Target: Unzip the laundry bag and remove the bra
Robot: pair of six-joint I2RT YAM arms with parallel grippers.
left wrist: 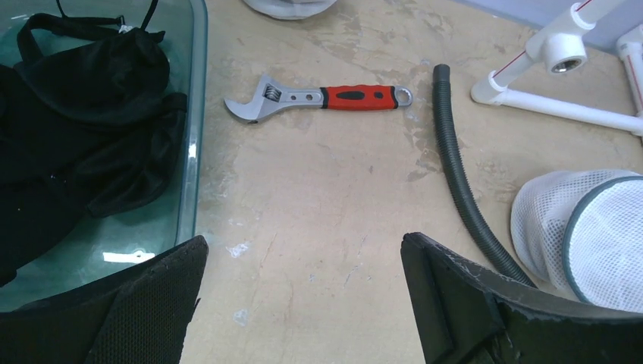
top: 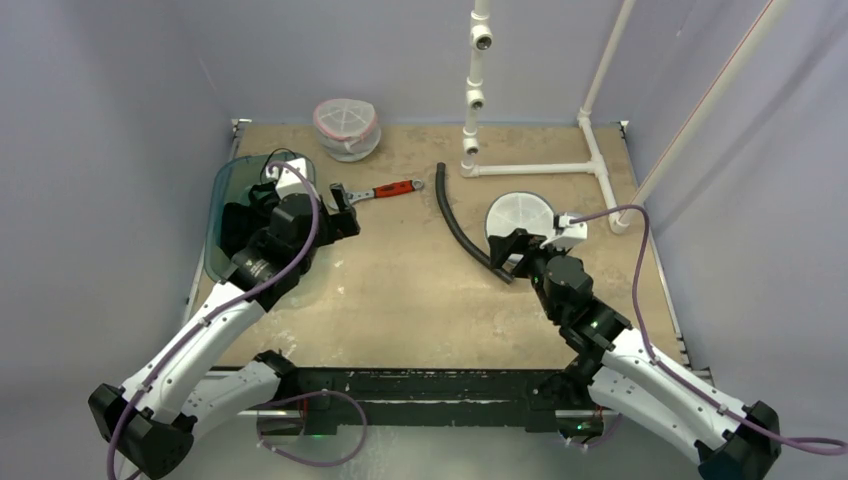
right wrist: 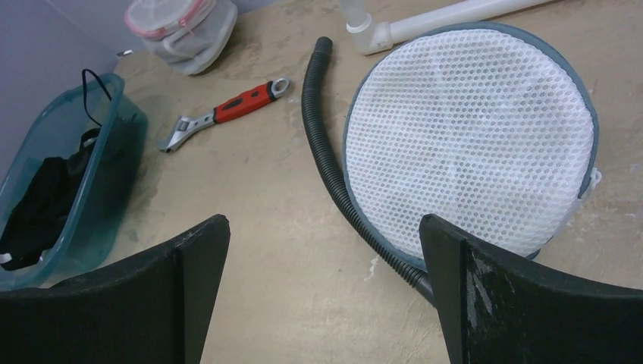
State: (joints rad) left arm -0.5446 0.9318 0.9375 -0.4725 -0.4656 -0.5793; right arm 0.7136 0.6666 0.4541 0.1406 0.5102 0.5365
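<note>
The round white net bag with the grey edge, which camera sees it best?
The right wrist view: the round white mesh laundry bag with the grey rim fills much of the picture, its netting sharp. The top view shows the bag small and far off; the left wrist view catches only part at its right edge.

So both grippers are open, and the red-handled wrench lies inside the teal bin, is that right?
Not quite. The wrench lies on the table, outside the teal bin, as the left wrist view shows. The left gripper and right gripper are indeed open.
</note>
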